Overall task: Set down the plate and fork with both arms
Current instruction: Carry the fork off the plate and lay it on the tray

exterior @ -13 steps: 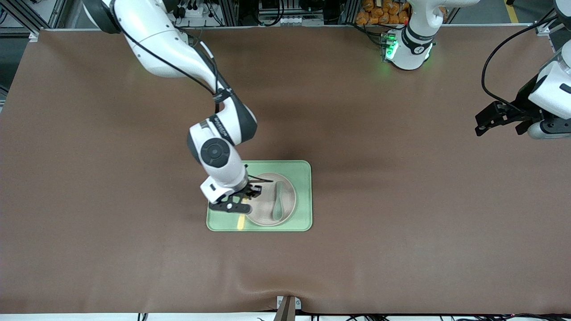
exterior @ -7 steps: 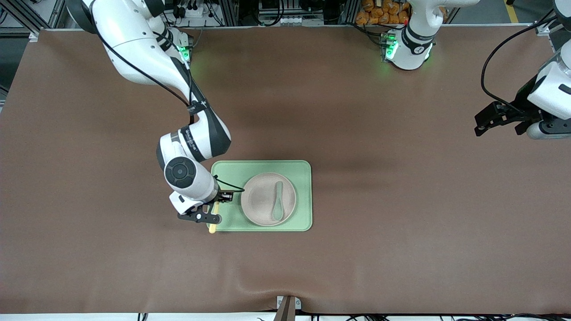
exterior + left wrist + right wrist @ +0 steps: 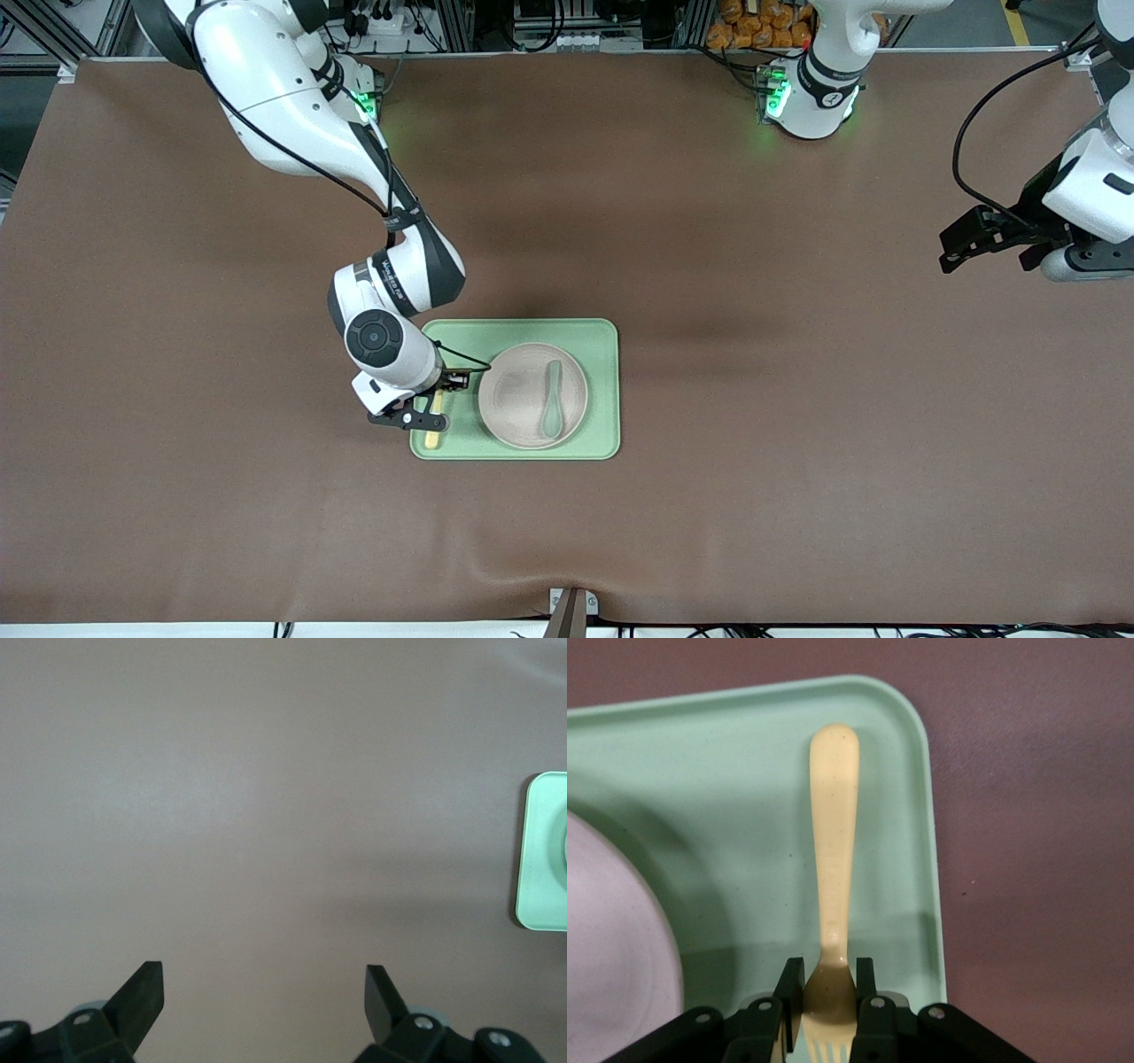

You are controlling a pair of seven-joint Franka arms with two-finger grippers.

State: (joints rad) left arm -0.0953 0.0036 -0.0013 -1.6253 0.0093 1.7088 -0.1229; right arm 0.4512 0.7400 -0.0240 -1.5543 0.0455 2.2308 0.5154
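My right gripper [image 3: 431,411] is shut on the yellow fork [image 3: 433,429] near its tines, as the right wrist view shows [image 3: 830,971]. The fork [image 3: 835,850] hangs low over the light-green tray [image 3: 602,390], at the tray's end toward the right arm, with its handle pointing toward the front camera. I cannot tell whether it touches the tray [image 3: 726,771]. The pale pinkish plate [image 3: 518,399] lies on the tray beside the fork and also shows in the right wrist view [image 3: 611,948]. My left gripper [image 3: 946,252] waits open and empty over the left arm's end of the table, as the left wrist view shows [image 3: 263,980].
A teal-green spoon [image 3: 553,399] lies on the plate. The tray sits on the brown table cover, and its edge shows in the left wrist view [image 3: 542,850]. A small clamp [image 3: 571,611] stands at the table's near edge.
My right gripper carried the fork from beside the plate toward the right arm's end of the tray, past its edge, then back a little over the tray. The left arm barely moved.
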